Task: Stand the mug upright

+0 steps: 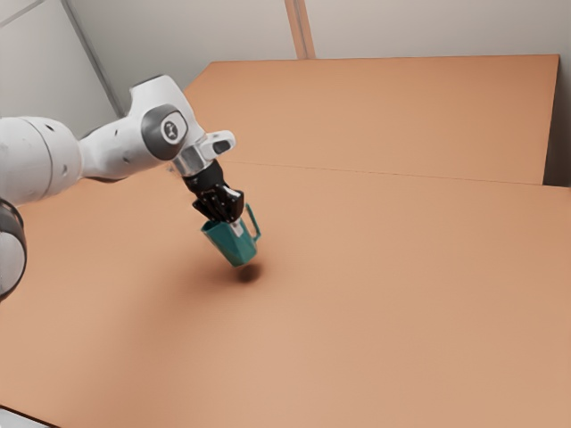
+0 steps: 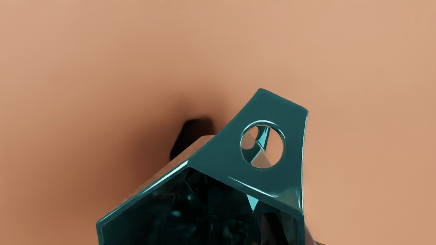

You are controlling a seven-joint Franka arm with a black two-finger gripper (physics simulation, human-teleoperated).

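My gripper (image 1: 235, 221) is at the rim of the teal mug (image 1: 234, 247), which hangs tilted over the table with its opening toward the hand and its handle toward the exterior view's right. Seen from the wrist, the gripper (image 2: 293, 231) has one finger inside the mug (image 2: 235, 183) and the other outside, shut on the wall beside the handle. The handle with its round hole rises from the rim. Parts of the fingertips are hidden by the mug wall.
The orange-brown table (image 1: 384, 294) stretches around the mug, with a dark shadow (image 1: 248, 273) just below the mug's base. Behind stands a pale wall (image 1: 428, 27) with a brownish vertical strip.
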